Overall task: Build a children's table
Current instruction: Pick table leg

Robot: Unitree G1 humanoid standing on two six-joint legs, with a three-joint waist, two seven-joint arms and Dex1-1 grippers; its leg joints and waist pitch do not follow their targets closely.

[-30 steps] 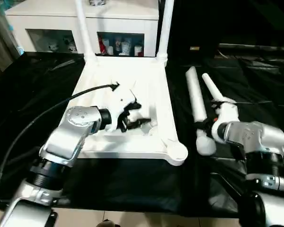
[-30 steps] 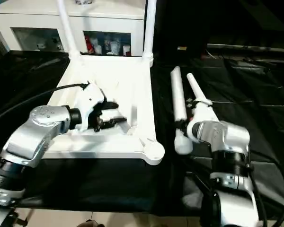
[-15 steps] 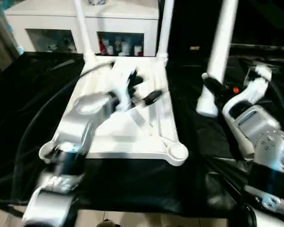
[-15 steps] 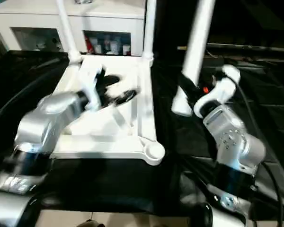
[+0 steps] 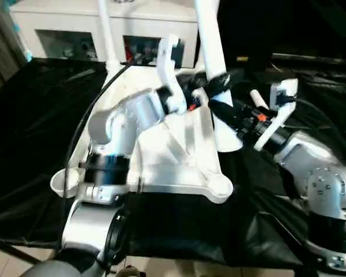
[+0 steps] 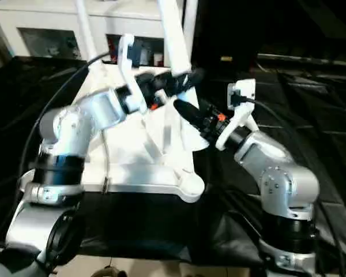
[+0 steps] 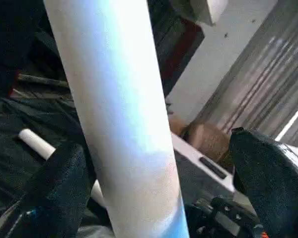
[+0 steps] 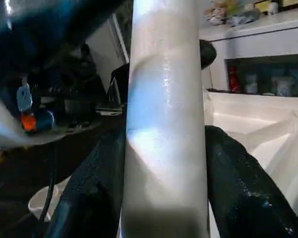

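Third-leg step: the right gripper (image 6: 187,112) is pinching a white leg (image 5: 214,69) low on its shaft and carrying it near-upright over the upturned tabletop (image 5: 179,173), while the left gripper (image 5: 216,81), fingers spread wide around the same tube just above, is not clamping it. Likely next move: steadying the tube, then lowering its foot into the empty near corner socket (image 5: 218,187), below and toward the robot from both grippers. Room is tight: two fitted legs (image 5: 105,34) standing just beyond, one spare leg (image 5: 255,98) lying on the black cloth (image 5: 34,115) behind the right wrist.
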